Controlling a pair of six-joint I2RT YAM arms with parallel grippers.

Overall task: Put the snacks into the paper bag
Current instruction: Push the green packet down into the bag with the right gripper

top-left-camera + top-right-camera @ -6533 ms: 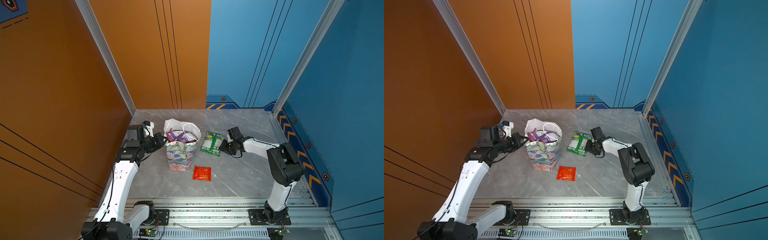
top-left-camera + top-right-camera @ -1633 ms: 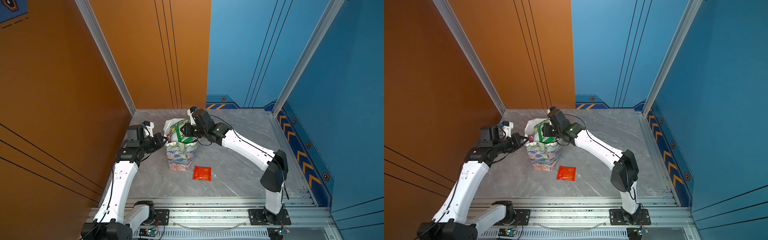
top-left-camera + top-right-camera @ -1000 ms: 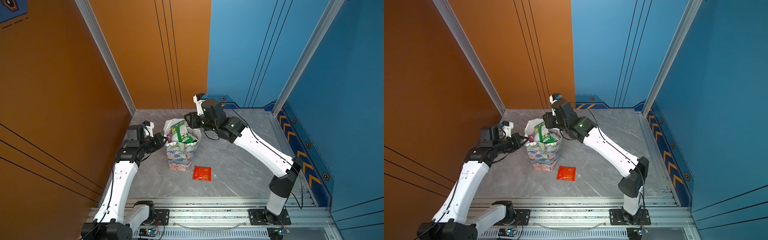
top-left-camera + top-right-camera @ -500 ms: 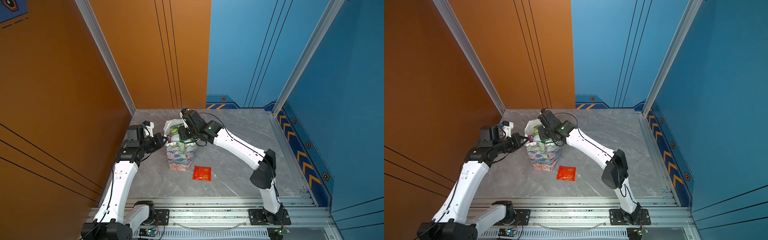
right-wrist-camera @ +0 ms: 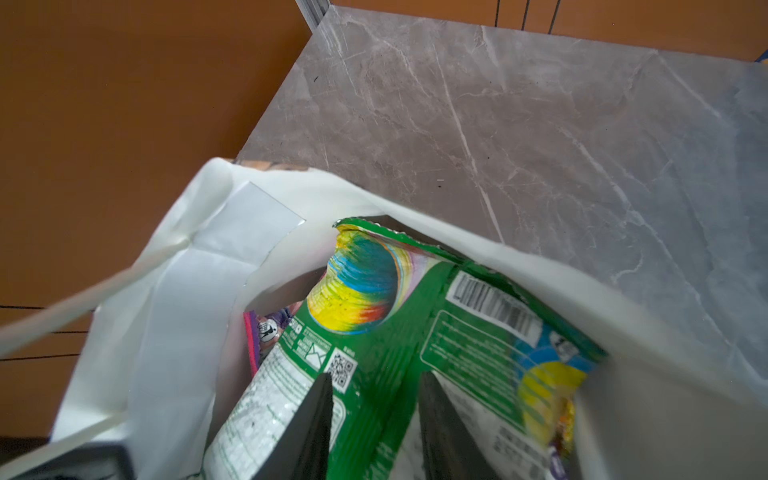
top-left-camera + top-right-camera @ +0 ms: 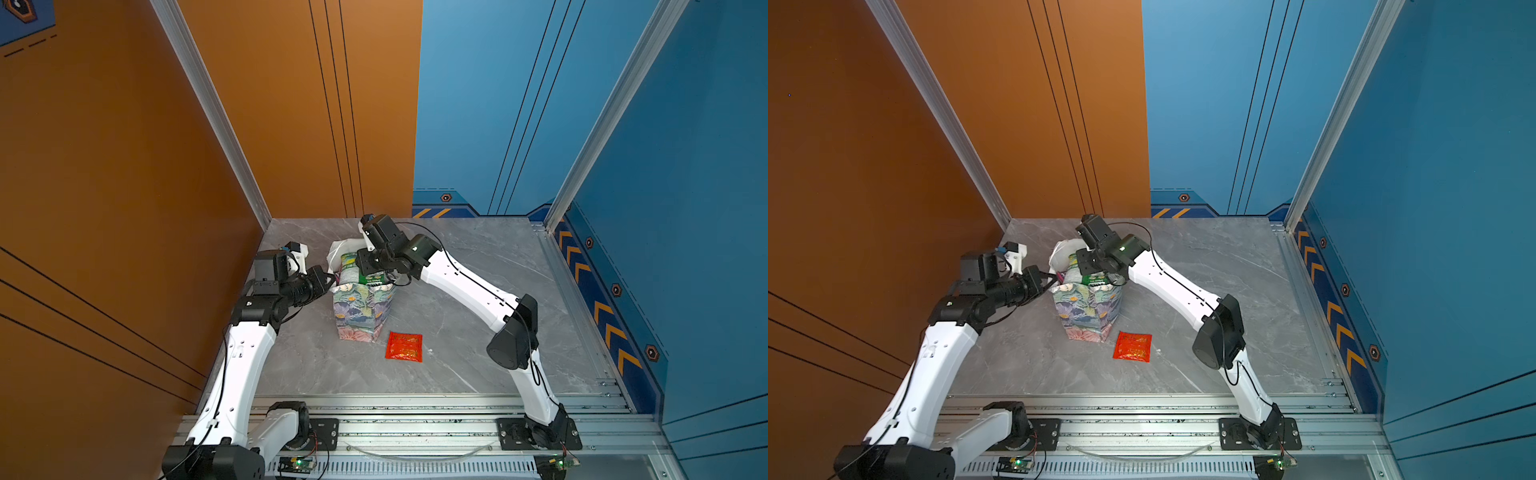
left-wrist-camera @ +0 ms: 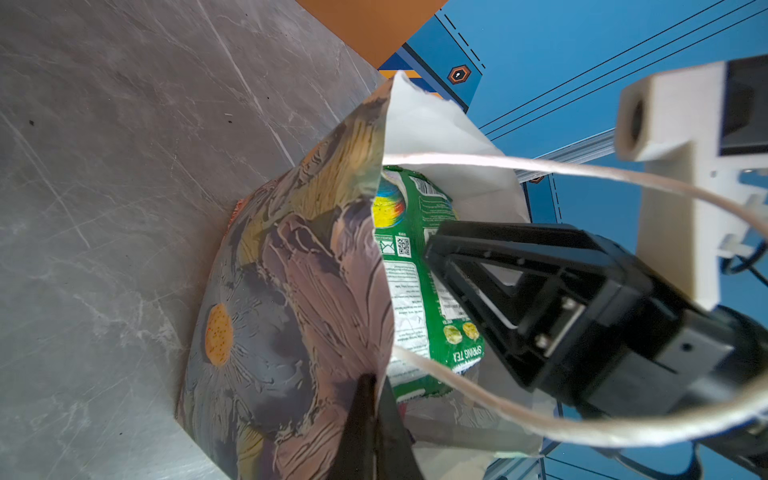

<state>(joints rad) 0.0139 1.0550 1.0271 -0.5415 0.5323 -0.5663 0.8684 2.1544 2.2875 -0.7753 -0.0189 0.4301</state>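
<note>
1. Half spread at right hand [image 5: 374,376], resting against green packet [image 5: 415,316] upright inside paper bag [image 6: 359,311].
2. Pinching bag's rim with left hand [image 7: 374,380], toward table's [image 6: 478,266] left edge.
3. Lying beside bag: red packet [image 6: 404,346].

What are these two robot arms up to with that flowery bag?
The left gripper has its jaws shut on the rim of the paper bag, holding its mouth open. The right gripper is down in the mouth, jaws apart, against a green packet that stands partly out of the bag. One red packet lies on the table beside the bag.
</note>
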